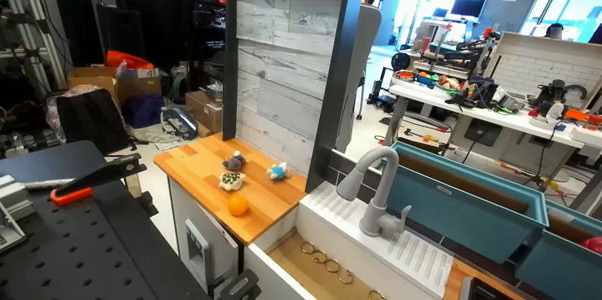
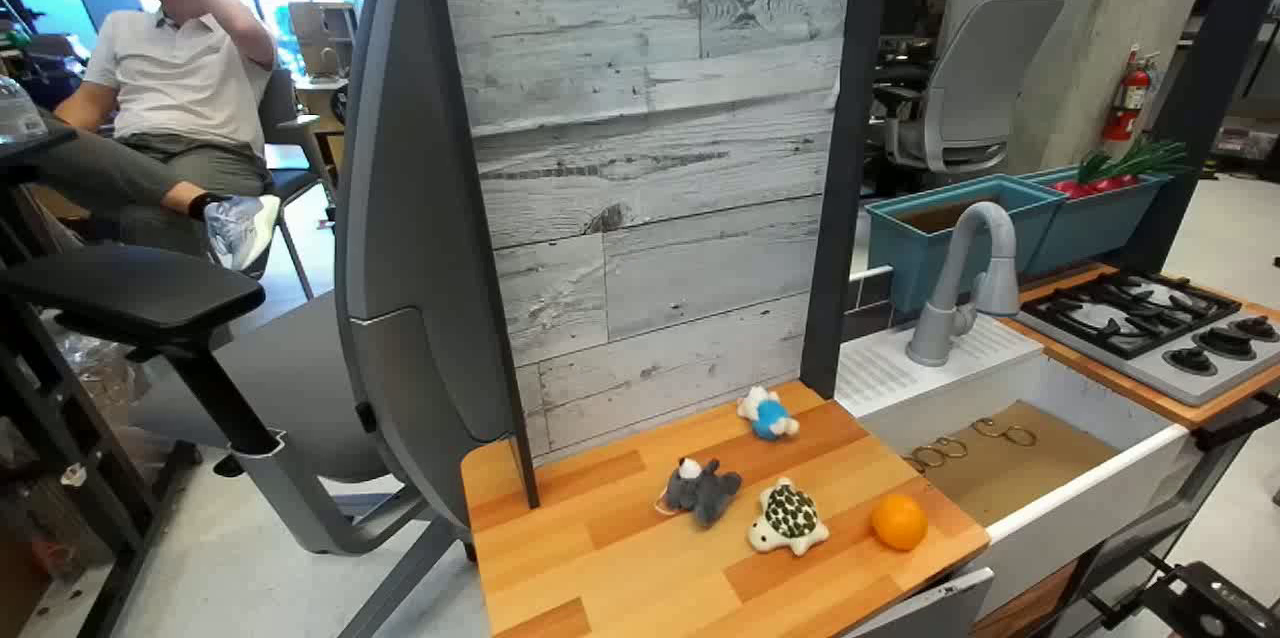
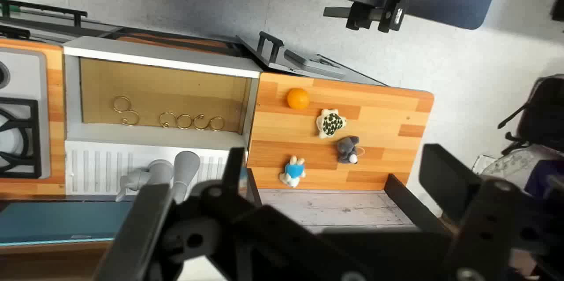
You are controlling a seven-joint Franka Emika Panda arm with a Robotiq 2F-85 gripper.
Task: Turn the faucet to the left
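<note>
Wrist view: the gripper (image 3: 332, 157) is occupying the lower part, its two fingers (image 3: 445, 179) standing wide apart. Its linkage (image 3: 145, 223) is hiding some of the faucet (image 1: 384, 189), a grey gooseneck model, which is rising upright from a white ribbed drainboard (image 1: 425, 255) along the back of the sink basin (image 3: 163, 58). In an exterior view, the spout (image 1: 382, 151) is arching over, its conical nozzle (image 1: 350, 186) hanging down on the side nearer the butcher-block counter (image 3: 387, 109); the lever (image 1: 404, 217) is jutting from the opposite side of the base (image 1: 371, 225). Inside the sink basin, gold-coloured wire rings (image 3: 191, 121) are lying on the brown floor. On the counter, an orange (image 2: 899, 522) is resting near the sink basin, a turtle toy (image 2: 788, 518) is lying beside it, a grey plush animal (image 2: 705, 490) is lying next to the turtle toy, and a white-and-blue plush rabbit (image 2: 768, 415) is resting close to the grey plank panel (image 2: 650, 98). A gas cooktop (image 2: 1130, 318) is sitting beyond the sink basin's other end. Teal planter boxes (image 1: 463, 215) are standing behind the drainboard; in an exterior view, radishes (image 2: 1105, 185) with green leaves are showing in the farther one.
</note>
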